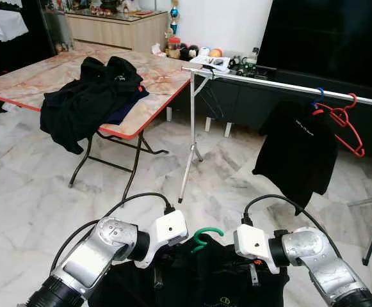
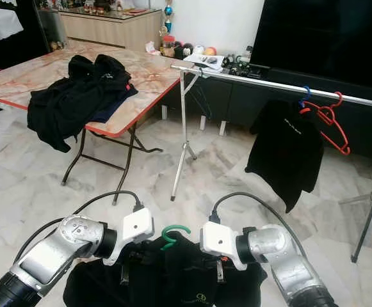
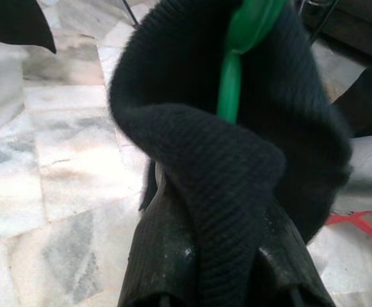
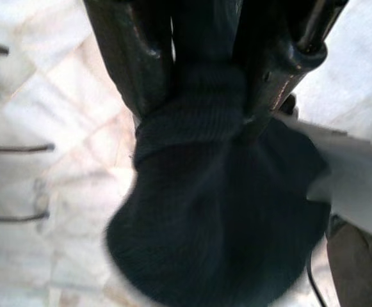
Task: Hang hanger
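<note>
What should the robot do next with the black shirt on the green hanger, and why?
Probably lift the black shirt up and carry it toward the metal rail. Both the left gripper and the right gripper pinch its collar, the green hanger hook pokes up between them, and the rail stands higher and farther away, with bare bar left of the hanging shirt.

A table (image 1: 160,77) stands ahead to the left with a heap of clothes (image 1: 89,96) on it. To its right runs a rail (image 1: 288,84), where a shirt (image 1: 296,153) and probably two hangers (image 1: 340,121) hang.
</note>
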Robot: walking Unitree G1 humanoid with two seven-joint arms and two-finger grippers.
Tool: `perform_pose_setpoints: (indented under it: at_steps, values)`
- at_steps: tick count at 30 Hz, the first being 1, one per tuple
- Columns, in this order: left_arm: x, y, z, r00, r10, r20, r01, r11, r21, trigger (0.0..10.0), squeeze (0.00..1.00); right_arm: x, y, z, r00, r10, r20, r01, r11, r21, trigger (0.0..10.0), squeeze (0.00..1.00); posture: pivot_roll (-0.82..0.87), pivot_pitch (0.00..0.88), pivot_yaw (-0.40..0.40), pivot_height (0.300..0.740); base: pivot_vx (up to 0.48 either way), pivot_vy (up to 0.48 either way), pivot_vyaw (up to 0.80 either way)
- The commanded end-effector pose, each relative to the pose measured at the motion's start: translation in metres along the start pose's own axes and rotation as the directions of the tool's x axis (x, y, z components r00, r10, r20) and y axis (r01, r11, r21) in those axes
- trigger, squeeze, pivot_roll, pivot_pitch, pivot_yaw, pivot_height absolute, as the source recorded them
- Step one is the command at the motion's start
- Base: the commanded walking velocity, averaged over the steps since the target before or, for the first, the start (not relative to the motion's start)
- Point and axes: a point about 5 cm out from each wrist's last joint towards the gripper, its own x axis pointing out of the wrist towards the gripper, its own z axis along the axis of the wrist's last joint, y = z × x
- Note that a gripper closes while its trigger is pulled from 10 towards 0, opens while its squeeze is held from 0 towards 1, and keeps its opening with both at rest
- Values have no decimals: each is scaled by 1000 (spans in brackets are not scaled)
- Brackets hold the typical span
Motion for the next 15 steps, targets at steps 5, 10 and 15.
perform_pose_setpoints:
  at_steps: [5, 10, 15]
  values:
    - [-1, 2, -1, 1000, 18, -18, -18, 1000, 2, 0, 0, -2, -5, 13, 999, -7, 43, 9, 999, -50, 10000, 1000, 98, 0, -11, 740, 0, 0, 0]
    - [-1, 2, -1, 1000, 18, -18, -18, 1000, 2, 0, 0, -2, -5, 13, 999, -7, 43, 9, 999, -50, 10000, 1000, 98, 0, -11, 740, 0, 0, 0]
    - [-1, 2, -1, 1000, 18, -18, -18, 1000, 2, 0, 0, -2, -5, 13, 999, -7, 43, 9, 999, -50, 10000, 1000, 98, 0, -11, 740, 0, 0, 0]
